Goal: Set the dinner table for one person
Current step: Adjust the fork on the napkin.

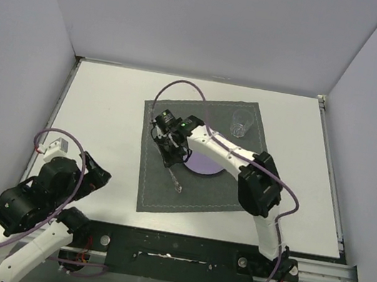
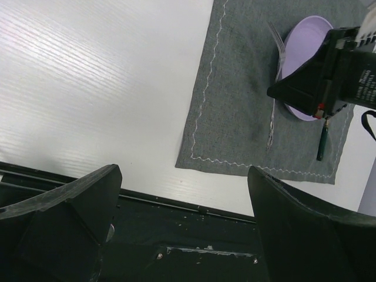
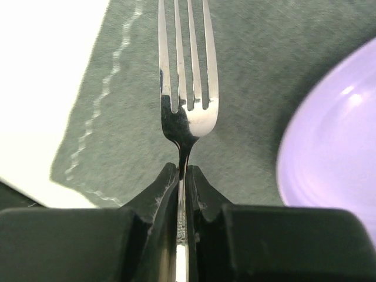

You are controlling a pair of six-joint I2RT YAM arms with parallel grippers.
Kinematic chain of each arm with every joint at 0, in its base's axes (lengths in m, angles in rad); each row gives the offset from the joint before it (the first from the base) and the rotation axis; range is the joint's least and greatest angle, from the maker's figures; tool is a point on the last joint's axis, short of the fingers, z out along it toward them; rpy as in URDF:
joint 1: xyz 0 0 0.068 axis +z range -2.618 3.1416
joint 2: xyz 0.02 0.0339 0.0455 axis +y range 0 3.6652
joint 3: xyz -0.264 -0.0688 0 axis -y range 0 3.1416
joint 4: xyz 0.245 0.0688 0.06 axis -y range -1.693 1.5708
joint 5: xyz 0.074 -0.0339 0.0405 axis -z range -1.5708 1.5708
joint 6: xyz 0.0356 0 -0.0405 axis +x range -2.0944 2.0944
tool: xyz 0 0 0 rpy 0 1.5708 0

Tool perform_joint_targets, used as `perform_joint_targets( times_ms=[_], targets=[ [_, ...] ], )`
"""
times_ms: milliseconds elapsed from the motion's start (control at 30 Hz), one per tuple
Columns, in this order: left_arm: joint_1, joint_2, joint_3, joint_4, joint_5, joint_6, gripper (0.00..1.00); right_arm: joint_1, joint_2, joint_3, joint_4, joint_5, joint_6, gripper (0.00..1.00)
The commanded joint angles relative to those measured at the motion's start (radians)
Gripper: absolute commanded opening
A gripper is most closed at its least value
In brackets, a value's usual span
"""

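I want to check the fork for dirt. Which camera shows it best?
The right wrist view: the fork fills the frame, prongs sharp, held in the right gripper. The left wrist view shows it small and partly hidden; the top view, only a thin glint.

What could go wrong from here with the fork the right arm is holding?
The right fingers pinch the fork only at its neck, so it might pivot or slip. It is beside the purple plate, so a sideways drift could clip the rim. The right arm passes near the glass and might nudge it.
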Motion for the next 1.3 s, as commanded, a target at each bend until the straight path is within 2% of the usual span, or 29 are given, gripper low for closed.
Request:
perform_joint_targets(
  times_ms=[0,133,233,300,500,700,933,1200,1267],
  targets=[
    [0.001,-0.026,-0.039,0.081,0.046,-0.023,0.89,-0.024,-0.163,-0.172,0.329,-0.370,0.071,0.00],
    [0.001,-0.049,-0.068,0.111,0.067,-0.038,0.89,-0.043,-0.266,-0.395,0.660,-0.677,0.158,0.00],
    [0.001,-0.057,-0.090,0.114,0.073,-0.042,0.89,-0.070,-0.289,-0.585,0.990,-0.866,0.313,0.00],
    [0.001,-0.057,-0.094,0.114,0.075,-0.043,0.89,-0.089,-0.277,-0.661,1.182,-0.932,0.417,0.00],
    [0.001,-0.054,-0.090,0.103,0.073,-0.040,0.88,-0.130,-0.189,-0.715,1.381,-0.991,0.513,0.00],
    [0.001,-0.048,-0.081,0.096,0.069,-0.036,0.88,-0.156,-0.133,-0.706,1.421,-0.984,0.544,0.00],
    [0.001,-0.038,-0.049,0.078,0.056,-0.023,0.88,-0.165,-0.096,-0.646,1.267,-0.934,0.446,0.01],
    [0.001,-0.038,-0.045,0.077,0.052,-0.018,0.88,-0.165,-0.112,-0.606,1.125,-0.874,0.361,0.53],
    [0.001,-0.038,-0.044,0.077,0.052,-0.016,0.88,-0.165,-0.115,-0.597,1.106,-0.869,0.350,0.61]
  ],
)
